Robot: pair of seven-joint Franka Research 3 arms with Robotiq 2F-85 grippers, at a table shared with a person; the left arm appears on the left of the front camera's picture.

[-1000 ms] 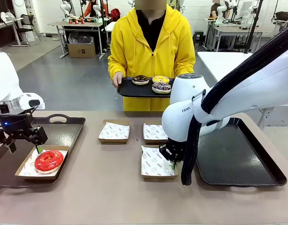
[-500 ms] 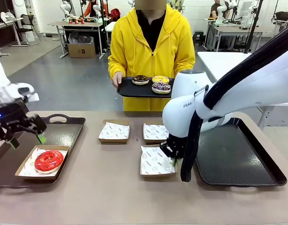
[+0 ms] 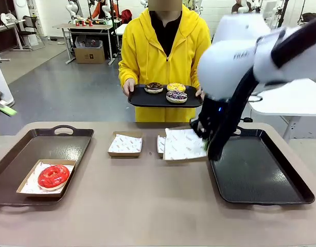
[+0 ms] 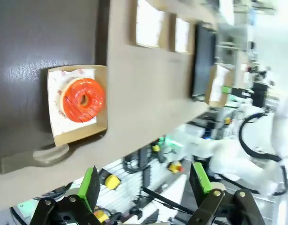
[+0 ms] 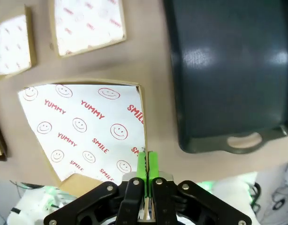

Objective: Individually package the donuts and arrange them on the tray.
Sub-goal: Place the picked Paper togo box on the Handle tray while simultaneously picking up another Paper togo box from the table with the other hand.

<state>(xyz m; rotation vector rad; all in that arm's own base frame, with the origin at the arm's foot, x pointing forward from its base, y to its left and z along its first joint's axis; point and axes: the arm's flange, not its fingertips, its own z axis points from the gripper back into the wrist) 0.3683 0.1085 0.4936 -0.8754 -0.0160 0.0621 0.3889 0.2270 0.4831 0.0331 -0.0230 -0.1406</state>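
Above the table (image 3: 147, 206), right end effector (image 5: 145, 164) grips a paper-lined box (image 5: 87, 126), left end effector (image 4: 146, 185) spread wide

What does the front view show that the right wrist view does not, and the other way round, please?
The front view adds the person holding a black tray with three donuts, and the red donut boxed on the left tray. The right wrist view adds the right gripper, green pads pinched shut on the edge of the lifted box, and the red YUMMY and SMILE print on its paper. Both share that box, two empty boxes on the table and the dark right tray.
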